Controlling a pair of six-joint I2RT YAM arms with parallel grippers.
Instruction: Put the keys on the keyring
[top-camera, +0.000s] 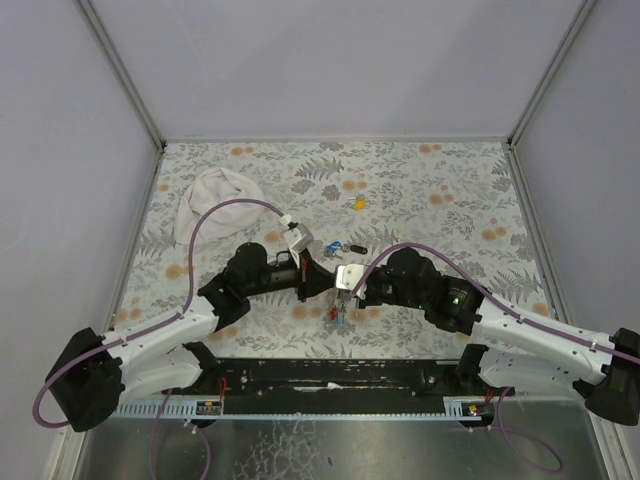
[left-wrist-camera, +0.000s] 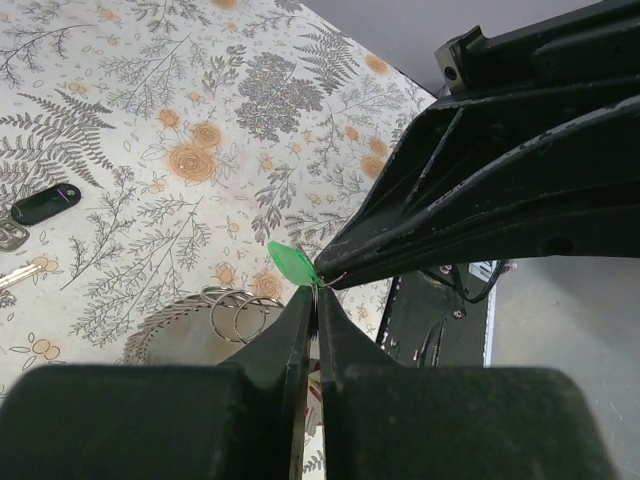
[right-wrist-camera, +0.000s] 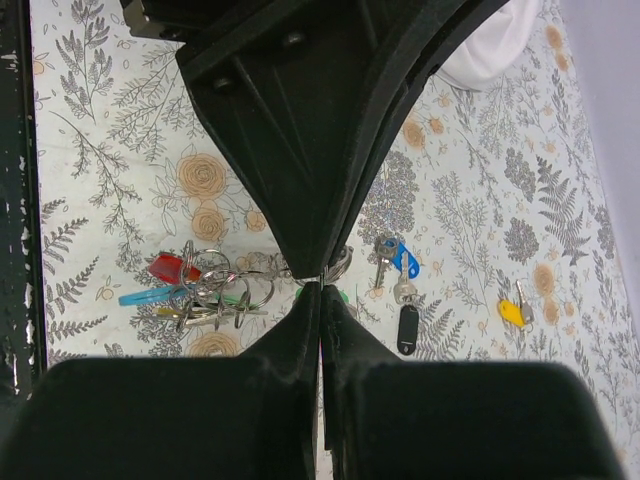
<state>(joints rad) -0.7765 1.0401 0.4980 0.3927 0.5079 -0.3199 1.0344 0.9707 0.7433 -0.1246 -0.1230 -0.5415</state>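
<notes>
My left gripper (left-wrist-camera: 315, 296) is shut on the green key (left-wrist-camera: 292, 263), whose head sticks out just past the fingertips. My right gripper (right-wrist-camera: 321, 286) meets it tip to tip and is shut on a thin metal ring (right-wrist-camera: 342, 264) of the keyring (right-wrist-camera: 195, 290). The keyring's red bit (right-wrist-camera: 172, 268), light-blue piece (right-wrist-camera: 148, 296) and loose rings hang above the table to the left in the right wrist view. The blue key (right-wrist-camera: 403, 259), black key (right-wrist-camera: 408, 328) and yellow key (right-wrist-camera: 512, 312) lie apart on the table. From above, both grippers (top-camera: 334, 287) meet over the keyring (top-camera: 340, 312).
A white cloth bundle (top-camera: 215, 200) lies at the back left of the flowered table (top-camera: 450, 200). Grey walls close in the table's sides and back. The black base rail (top-camera: 330, 375) runs along the near edge, close below the grippers.
</notes>
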